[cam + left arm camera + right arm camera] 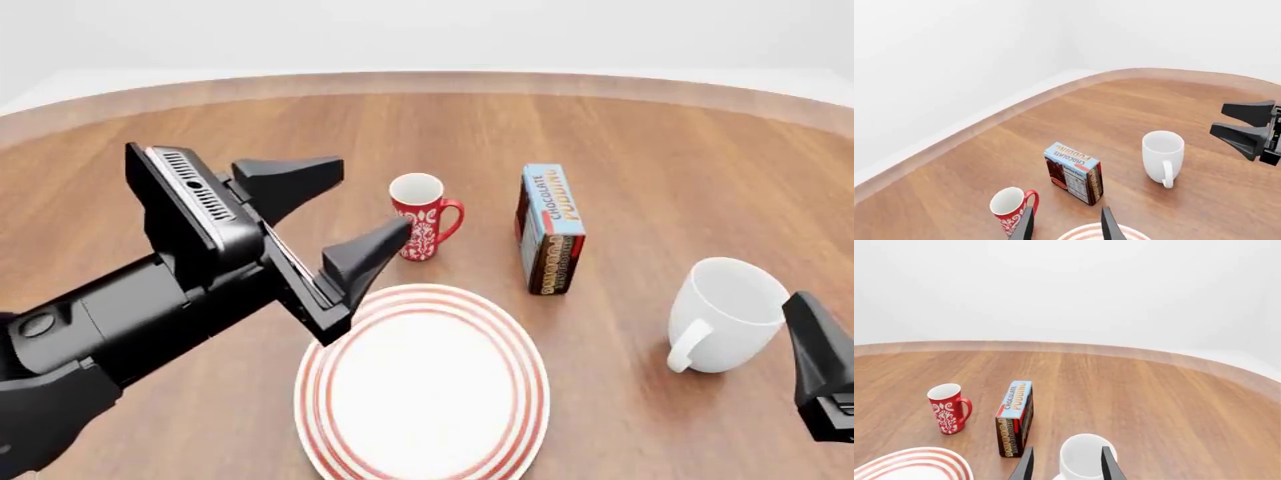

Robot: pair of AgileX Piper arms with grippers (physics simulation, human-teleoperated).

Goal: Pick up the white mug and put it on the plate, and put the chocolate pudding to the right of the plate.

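The plate lies nearest on the table, bare. The white mug stands upright to its right, handle toward the camera, the right gripper (jaws apart) just to the mug's right. Farther back the chocolate pudding stands beside the red mug. The left gripper hovers wide open, empty.

Illumination is bright, even and diffuse in all three views, with no single source identifiable. Shadows are soft and faint: a pale contact shadow lies on the surface beside the white mug and the chocolate pudding. No hard glare appears; the wood shows only a mild sheen. Renders are sharp throughout, without motion blur, noise or defocus. The far surface edge curves noticeably, indicating wide-angle distortion. The background is uniformly white.
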